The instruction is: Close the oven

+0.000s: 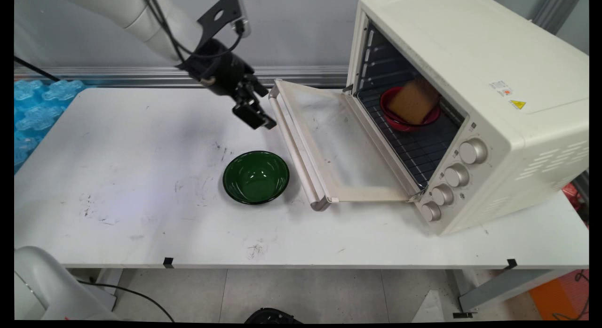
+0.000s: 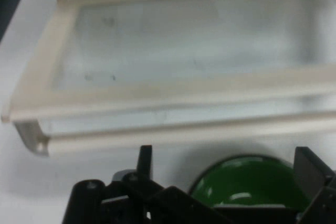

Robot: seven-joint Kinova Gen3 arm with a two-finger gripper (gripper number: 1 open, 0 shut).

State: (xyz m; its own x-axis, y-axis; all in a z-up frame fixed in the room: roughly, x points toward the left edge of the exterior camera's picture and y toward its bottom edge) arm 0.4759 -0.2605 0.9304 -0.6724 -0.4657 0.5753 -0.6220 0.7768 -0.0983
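1. A green bowl (image 1: 256, 176) sits on the white tabletop (image 1: 141, 215), nearer its front edge, just left of the open oven door (image 1: 329, 144).
2. The black gripper (image 1: 254, 114) hangs empty above the table, behind the bowl, fingers (image 2: 308, 167) spread apart, beside the door's handle (image 1: 294, 149).
3. Inside the toaster oven (image 1: 470, 107), toast (image 1: 413, 101) rests in a red bowl (image 1: 400, 121) on the rack.

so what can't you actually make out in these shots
- Red bowl, main view: mostly covered by the brown slab leaning in it.
- Green bowl, hand view: lower part hidden behind the tool linkage.
- Oven knob markings, main view: too small to read.
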